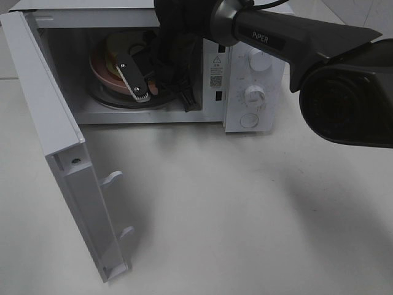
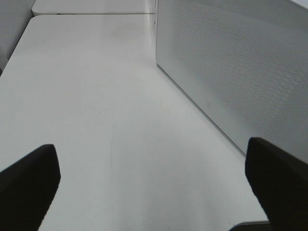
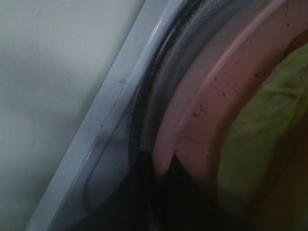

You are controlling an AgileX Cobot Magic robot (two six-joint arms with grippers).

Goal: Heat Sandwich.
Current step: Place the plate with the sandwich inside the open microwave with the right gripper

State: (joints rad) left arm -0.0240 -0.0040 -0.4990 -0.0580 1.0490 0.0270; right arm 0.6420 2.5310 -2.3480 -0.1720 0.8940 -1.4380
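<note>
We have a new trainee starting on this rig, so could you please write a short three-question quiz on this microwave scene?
1. True or false: the door of the microwave stands shut.
2. Multiple choice: the sandwich lies (A) on the table, (B) on a pink plate inside the microwave, (C) on top of the microwave.
3. Fill in: the jaws of the left gripper are ____.

Key: 1 false; 2 B; 3 open.

A plain white tabletop [image 1: 245, 215] under soft overhead light.
</note>
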